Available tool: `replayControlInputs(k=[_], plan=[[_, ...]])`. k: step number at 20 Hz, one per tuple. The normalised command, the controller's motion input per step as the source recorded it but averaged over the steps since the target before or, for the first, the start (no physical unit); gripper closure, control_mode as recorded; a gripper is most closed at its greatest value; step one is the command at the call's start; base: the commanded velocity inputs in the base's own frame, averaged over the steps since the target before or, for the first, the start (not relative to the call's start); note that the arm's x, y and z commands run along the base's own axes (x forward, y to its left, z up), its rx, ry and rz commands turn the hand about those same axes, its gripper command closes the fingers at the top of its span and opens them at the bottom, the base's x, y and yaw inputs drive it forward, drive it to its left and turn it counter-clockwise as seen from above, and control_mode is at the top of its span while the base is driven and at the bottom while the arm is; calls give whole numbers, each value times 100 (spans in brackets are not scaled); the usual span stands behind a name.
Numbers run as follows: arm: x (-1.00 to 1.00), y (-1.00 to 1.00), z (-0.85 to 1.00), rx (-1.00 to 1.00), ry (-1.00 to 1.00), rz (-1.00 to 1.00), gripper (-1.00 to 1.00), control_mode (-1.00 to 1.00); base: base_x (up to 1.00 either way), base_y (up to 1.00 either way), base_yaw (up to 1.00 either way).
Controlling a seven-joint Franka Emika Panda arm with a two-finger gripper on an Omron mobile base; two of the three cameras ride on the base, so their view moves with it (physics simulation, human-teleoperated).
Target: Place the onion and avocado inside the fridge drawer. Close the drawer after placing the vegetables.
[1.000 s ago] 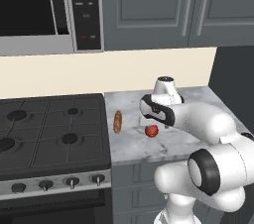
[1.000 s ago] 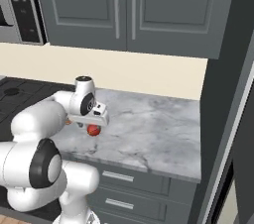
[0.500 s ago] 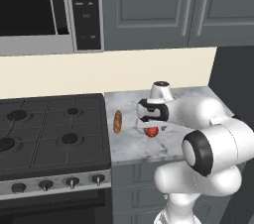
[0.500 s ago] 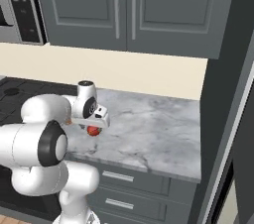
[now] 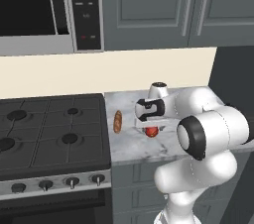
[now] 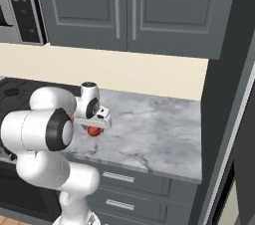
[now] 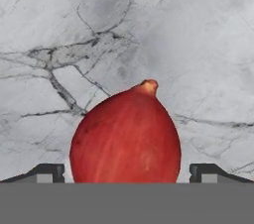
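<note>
Straddling the onion (image 7: 125, 136) near the marble counter's (image 6: 154, 124) left edge, beside the stove, the gripper (image 7: 125, 173) stands wide apart, gripping nothing; lowering further, centred, before closing should prevent the round bulb squirting out.

Counter: a grey-veined marble counter (image 5: 134, 143) is running between the stove and a tall dark panel, above grey drawers.
Onion: a red onion (image 7: 125, 136) is sitting directly on the marble, its pointed tip showing in the hand view.
Bread: a small brown loaf (image 5: 117, 121) is lying near the stove edge, left of the onion, apart from it.
</note>
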Motion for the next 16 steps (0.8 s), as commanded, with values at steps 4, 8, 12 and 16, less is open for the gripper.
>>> replayControlInputs(k=[4,8,12,16], plan=[[0,3,-18,0,0,0,-100,-100,0,0,0],[0,3,-21,0,0,0,-100,-100,0,0,0],[0,9,-28,0,0,0,-100,-100,0,0,0],[0,10,-22,0,0,0,100,-100,0,0,0]])
